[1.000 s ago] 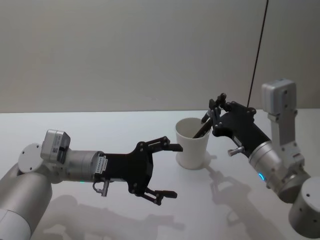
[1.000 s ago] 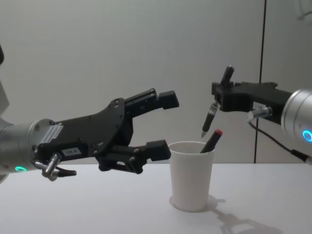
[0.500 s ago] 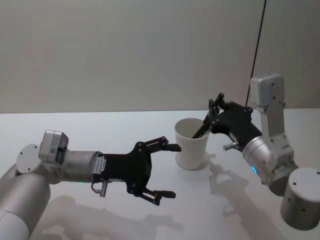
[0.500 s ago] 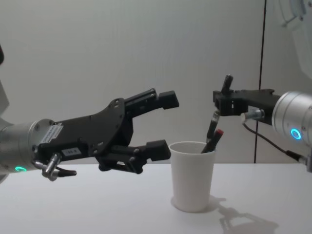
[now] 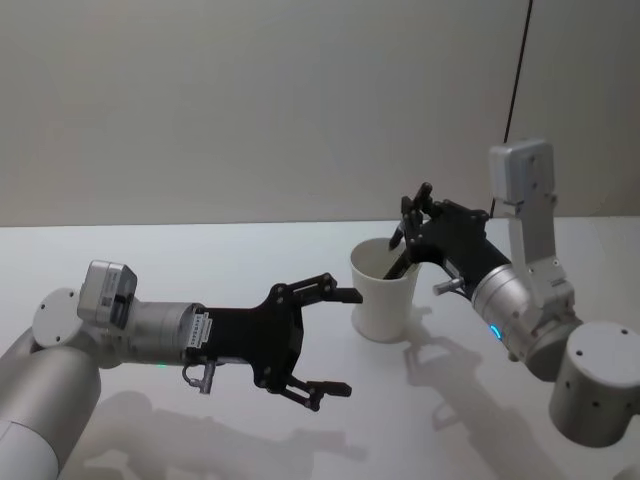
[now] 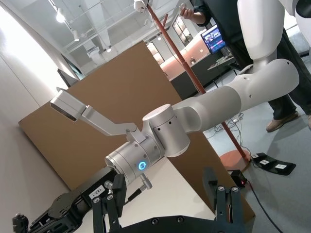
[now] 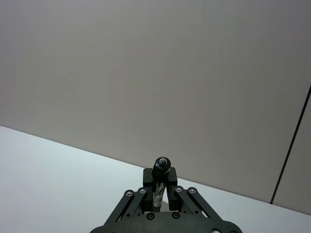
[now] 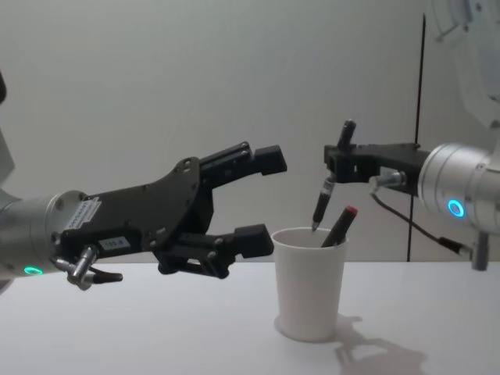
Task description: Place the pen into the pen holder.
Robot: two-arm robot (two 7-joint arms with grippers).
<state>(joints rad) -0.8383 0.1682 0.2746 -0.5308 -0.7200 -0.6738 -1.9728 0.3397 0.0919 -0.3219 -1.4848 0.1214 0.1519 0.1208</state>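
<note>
Pen (image 8: 325, 187): slim, dark, tilted, clamped in the right gripper (image 8: 337, 158) at centre right of the chest view, its tip at the rolled rim of the white paper pen holder (image 8: 309, 283). A red-capped pen (image 8: 339, 225) leans inside. Left gripper (image 8: 254, 198), centre frame, fingers spread, hangs above the surface (image 8: 156, 336).

pen holder (image 8: 308, 283): plain white | held pen (image 8: 326, 187): black | second pen (image 8: 339, 226): black, red cap | table (image 8: 156, 336): white
</note>
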